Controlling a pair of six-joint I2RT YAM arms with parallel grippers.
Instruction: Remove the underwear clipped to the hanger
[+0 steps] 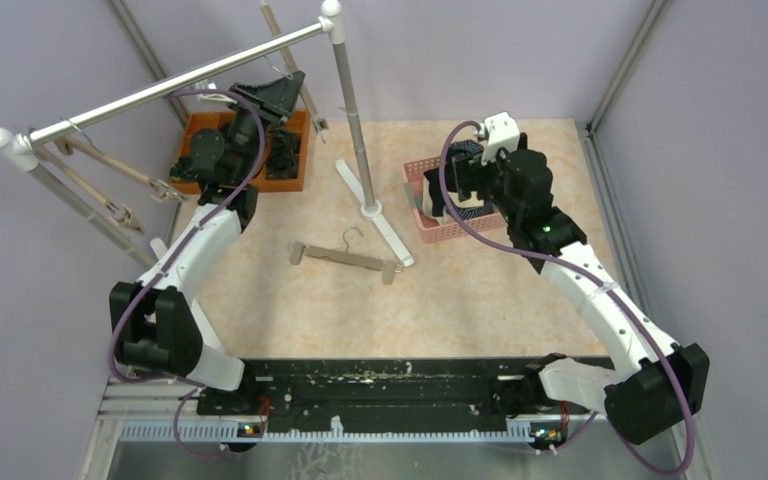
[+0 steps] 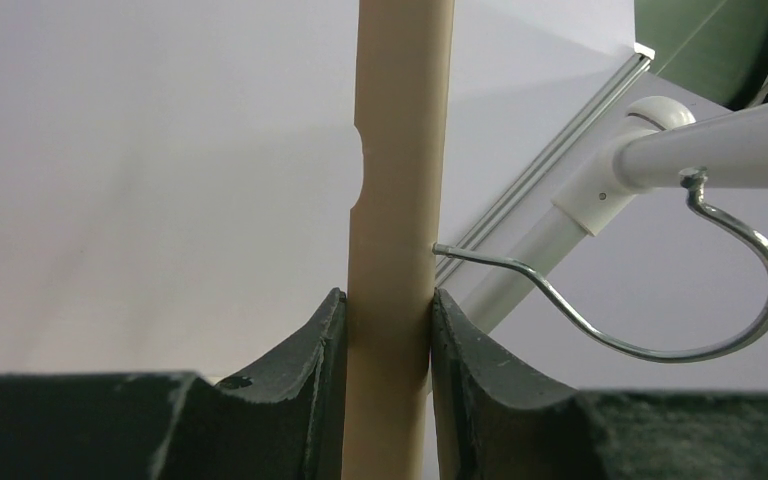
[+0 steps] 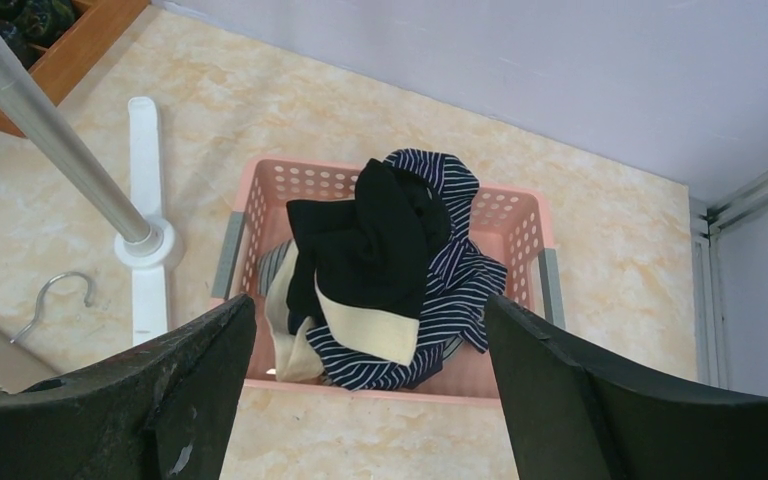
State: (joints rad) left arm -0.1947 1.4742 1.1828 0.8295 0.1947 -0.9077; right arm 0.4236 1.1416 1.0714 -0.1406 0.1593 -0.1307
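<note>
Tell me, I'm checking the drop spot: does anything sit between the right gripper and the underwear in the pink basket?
Nothing visible: the open right gripper hangs directly above the underwear heaped in the basket.

Soft cloth underwear [image 3: 380, 260], perforated plastic basket [image 3: 300, 182]

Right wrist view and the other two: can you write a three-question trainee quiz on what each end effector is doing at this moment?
1. Where does the underwear lie?
2. True or false: the right end effector is shut on the underwear.
3. What does the left end effector clamp? A nothing; B the beige hanger bar; C a piece of cloth.

Key: 1 heaped in the pink basket. 2 false, it stands open above the basket, touching nothing. 3 B, both fingers press on the bar.
</note>
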